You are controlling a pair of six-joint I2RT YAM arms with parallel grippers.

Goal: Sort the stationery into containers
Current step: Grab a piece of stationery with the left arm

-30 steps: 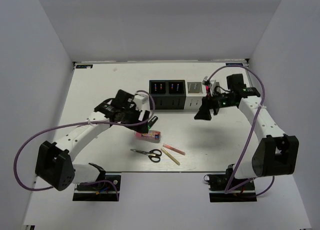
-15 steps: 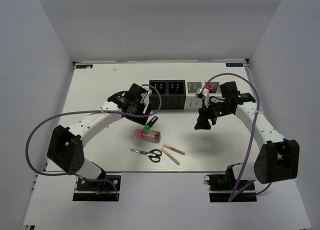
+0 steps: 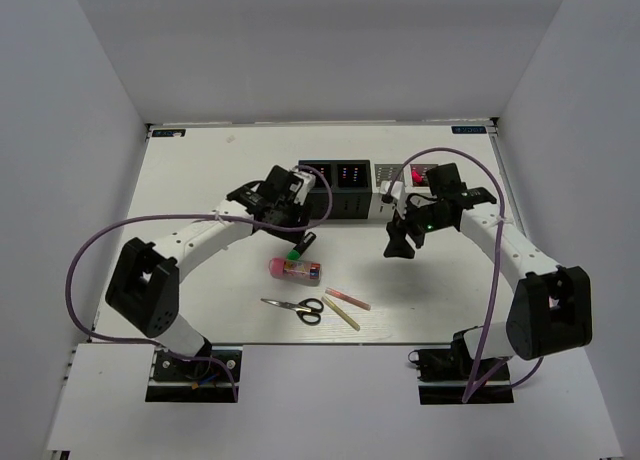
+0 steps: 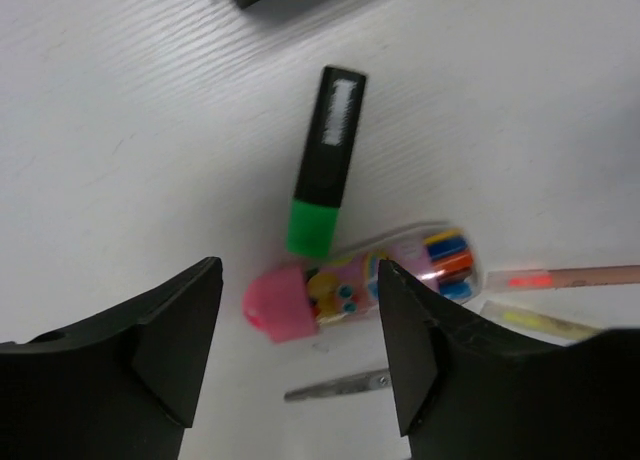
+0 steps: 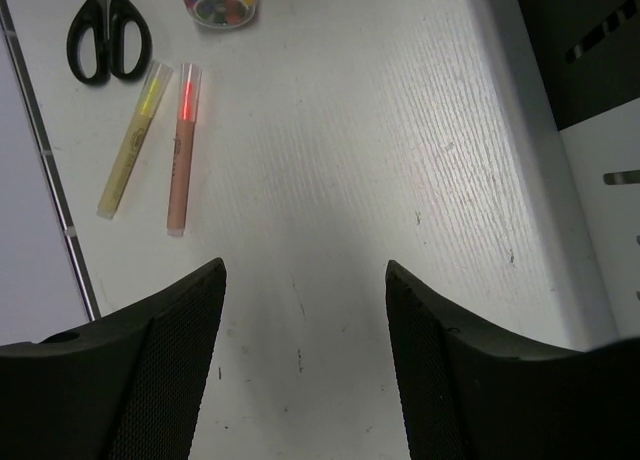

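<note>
My left hand (image 4: pixel 297 280) is spread wide with nothing in it. It hangs over the green marker (image 4: pixel 322 170), which lies flat on the desk (image 3: pixel 200 180). The marker's green cap points at the pink tube (image 4: pixel 350 290), and the two lie so close that I cannot tell if they touch. My right hand (image 5: pixel 305 280) is spread wide too, and it holds nothing. It hangs over bare desk, close to the front of the bins (image 3: pixel 335 195). The bins stand in a row at the far side, two black and two light, and my right arm hides the end of the row. The pink stick (image 5: pixel 183 150) and the yellow stick (image 5: pixel 130 140) lie side by side near the scissors (image 5: pixel 100 35).
</note>
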